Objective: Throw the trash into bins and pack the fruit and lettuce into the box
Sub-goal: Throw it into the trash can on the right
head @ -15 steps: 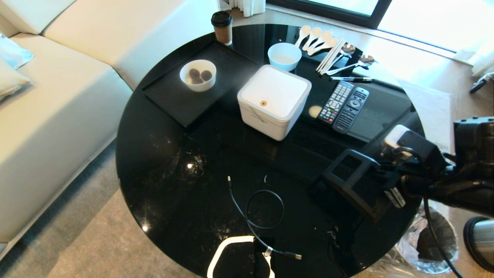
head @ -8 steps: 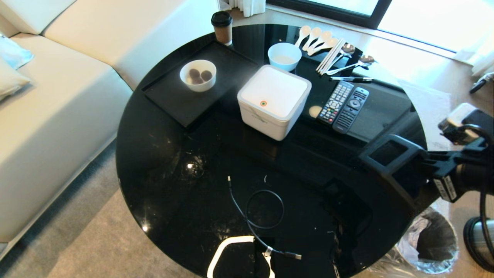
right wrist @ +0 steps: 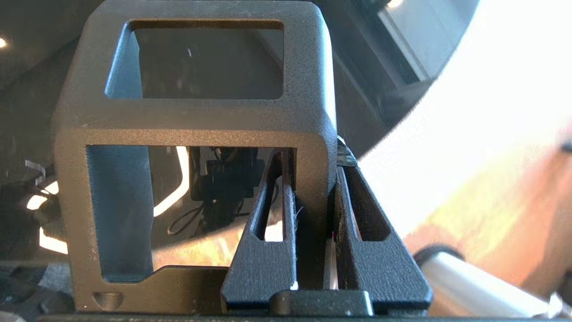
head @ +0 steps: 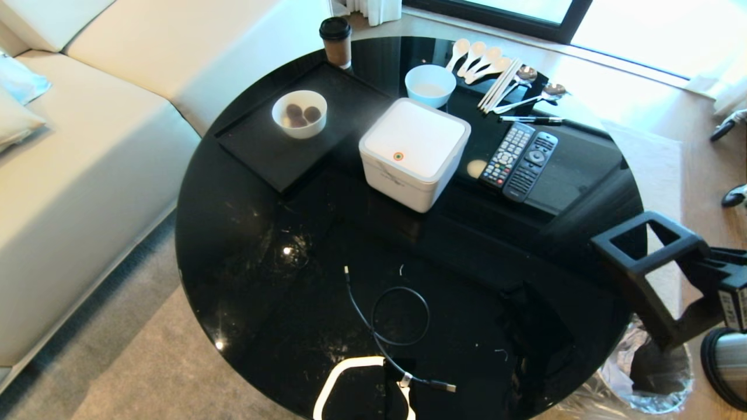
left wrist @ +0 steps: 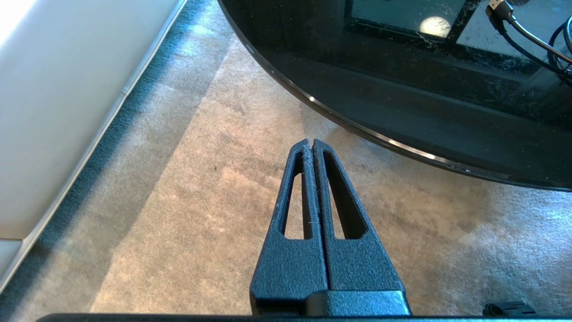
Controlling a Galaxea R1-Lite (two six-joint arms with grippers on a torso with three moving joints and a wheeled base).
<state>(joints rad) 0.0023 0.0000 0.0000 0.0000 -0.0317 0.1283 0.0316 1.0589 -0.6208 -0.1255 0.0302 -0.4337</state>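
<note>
- While the black open frame (right wrist: 196, 147) is clamped by one upright in the right gripper (right wrist: 313, 210), it is carried above the lined bin (head: 653, 373), seemingly for disposal.
- Left gripper (left wrist: 310, 145) is parked, pressed together, empty.

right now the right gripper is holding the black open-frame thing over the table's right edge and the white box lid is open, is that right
Not quite. The head view shows the white box with its lid shut flat. The rest holds: the right gripper is clamped on one wall of the black open-frame object, which sits over the table's right edge.
</note>
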